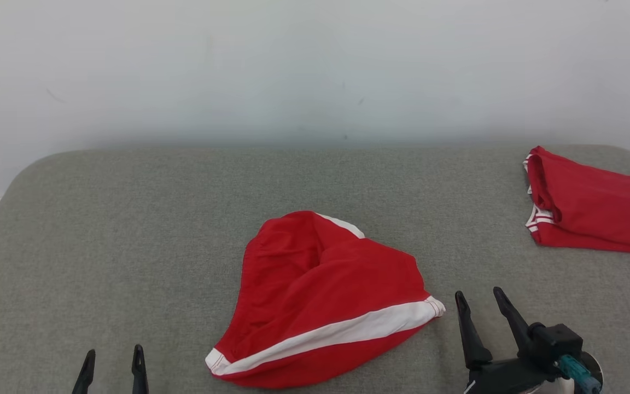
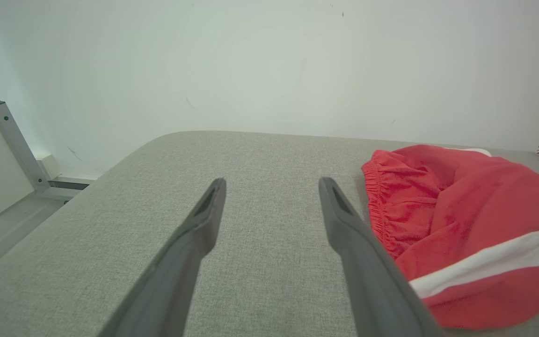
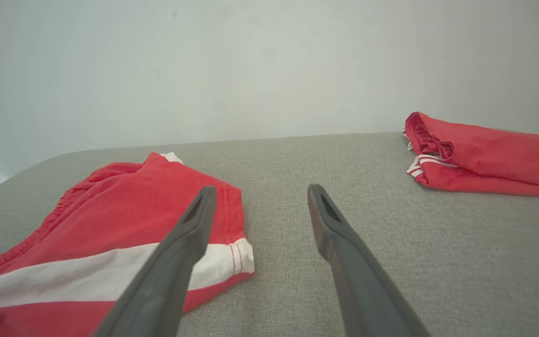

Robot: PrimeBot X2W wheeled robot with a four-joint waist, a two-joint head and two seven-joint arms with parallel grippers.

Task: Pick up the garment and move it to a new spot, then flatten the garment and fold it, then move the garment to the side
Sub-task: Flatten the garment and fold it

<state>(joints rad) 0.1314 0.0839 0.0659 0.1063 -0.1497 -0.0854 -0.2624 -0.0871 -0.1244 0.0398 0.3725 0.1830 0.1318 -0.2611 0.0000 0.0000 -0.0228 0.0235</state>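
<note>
The left gripper (image 1: 114, 350) hangs left of the red shorts (image 1: 315, 290), its two dark fingers spread wide, holding nothing and clear of the cloth. The shorts, with a white side stripe, lie crumpled on the grey padded table (image 1: 129, 230). Just right of the shorts' hem corner, the right gripper (image 1: 478, 292) is spread equally wide and empty. Farther right lies a folded red garment (image 1: 594, 213).

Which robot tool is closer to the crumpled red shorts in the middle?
Right. The right tool sits just beside the crumpled shorts, near their striped corner, not touching. The left tool is farther off, with bare grey surface between.
</note>
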